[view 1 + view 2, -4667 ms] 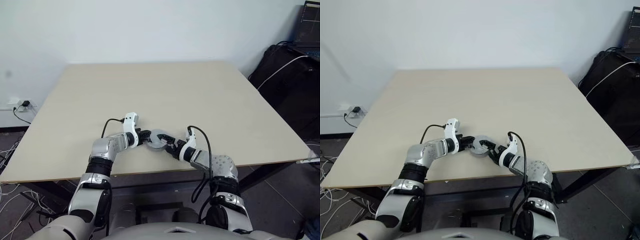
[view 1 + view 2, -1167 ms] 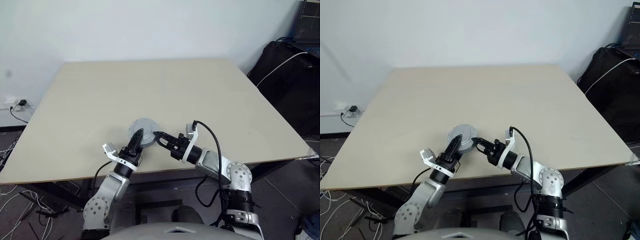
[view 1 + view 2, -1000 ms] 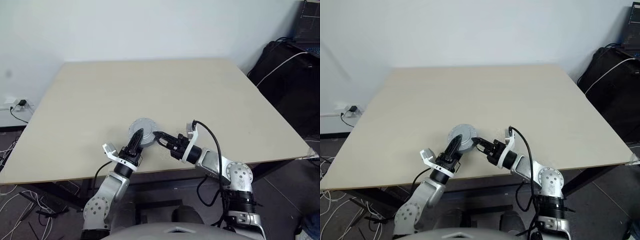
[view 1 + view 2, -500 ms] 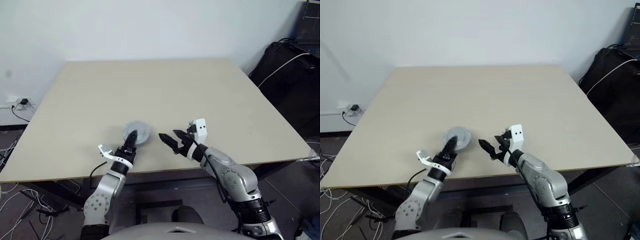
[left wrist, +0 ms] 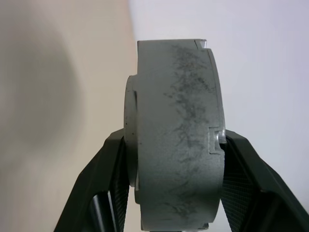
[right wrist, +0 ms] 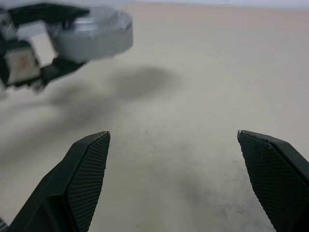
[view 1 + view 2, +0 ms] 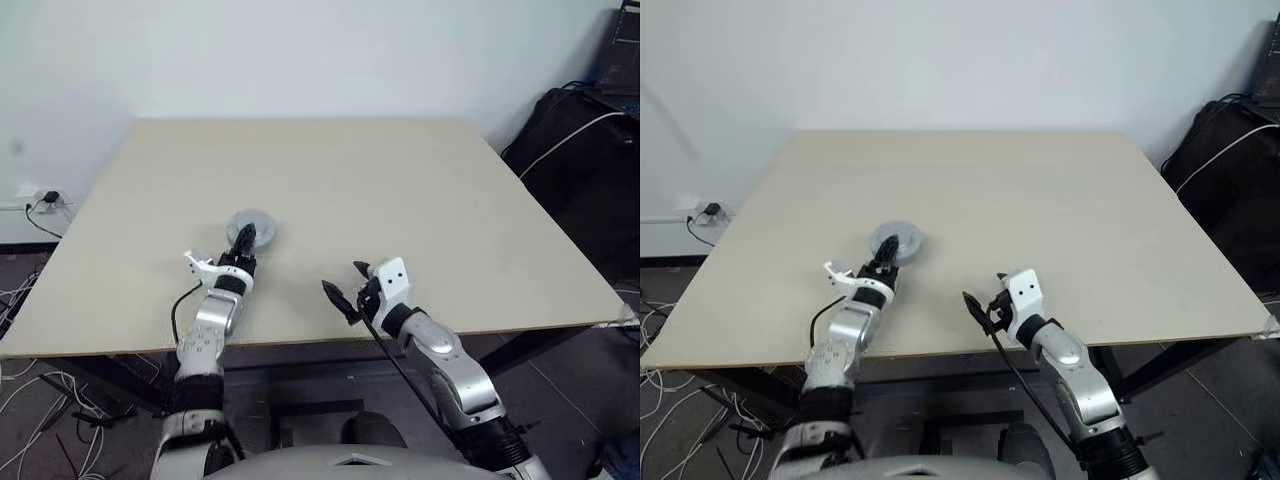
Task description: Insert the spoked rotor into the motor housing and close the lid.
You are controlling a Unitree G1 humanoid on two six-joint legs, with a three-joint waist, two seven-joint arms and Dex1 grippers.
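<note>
My right gripper (image 7: 340, 297) is clear of the closed motor housing (image 5: 175, 133), fingers wide apart. Now my left gripper (image 7: 241, 248) alone pinches it across its flat faces, above the table (image 7: 400, 190). Best bet: lower it slowly, keep it level.

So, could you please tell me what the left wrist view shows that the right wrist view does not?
Left wrist view: the left gripper clamping the closed motor housing by its flat faces, its scuffed rim facing the camera.

Right wrist view: the right gripper open and empty over the table, plus the housing's shadow.

Both: the housing in the left gripper, held above the table.
</note>
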